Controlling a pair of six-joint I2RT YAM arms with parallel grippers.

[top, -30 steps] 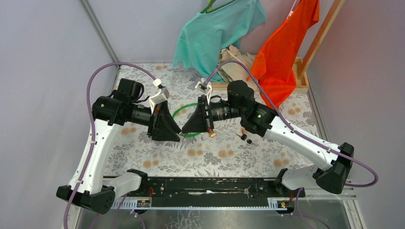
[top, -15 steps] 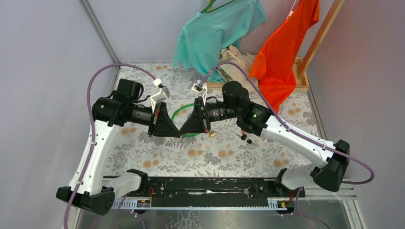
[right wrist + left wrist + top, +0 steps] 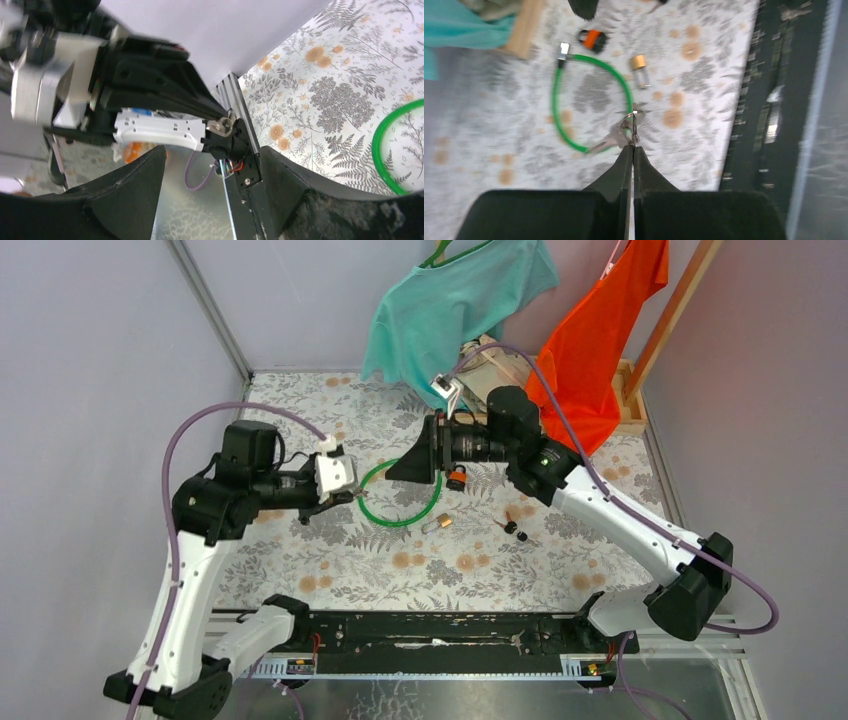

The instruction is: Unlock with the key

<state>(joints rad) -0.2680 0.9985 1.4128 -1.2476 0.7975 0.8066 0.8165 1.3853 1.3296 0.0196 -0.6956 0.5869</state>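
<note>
The left arm has pulled back to its own side and the right arm has drawn away toward the far end. Their grippers, tip to tip a second ago, now stand a little apart.

The left gripper (image 3: 632, 150) has its fingers pressed together on a thin silver key ring (image 3: 630, 122), and a bare all-silver key (image 3: 609, 142) hangs from the ring above the floral-printed tablecloth (image 3: 450, 570). Just beyond it lies a bright green cable loop (image 3: 589, 100), with a small brass padlock (image 3: 639, 74) beside the loop's right edge.

The tiny black-headed key (image 3: 510, 528) lies on the cloth with its twin, to the right of the brass padlock and close by the right forearm. It is apart from both grippers and held by neither.

Farther on, the orange padlock (image 3: 457, 478) sits at the far rim of the loop, below the right wrist in the top view. The right gripper (image 3: 211, 155) has its black fingers spread wide with nothing between them, and its camera looks across at the left arm.

At the back hang a teal shirt (image 3: 450, 300) and an orange shirt (image 3: 600, 350), next to a slanted wooden frame (image 3: 675, 310).
</note>
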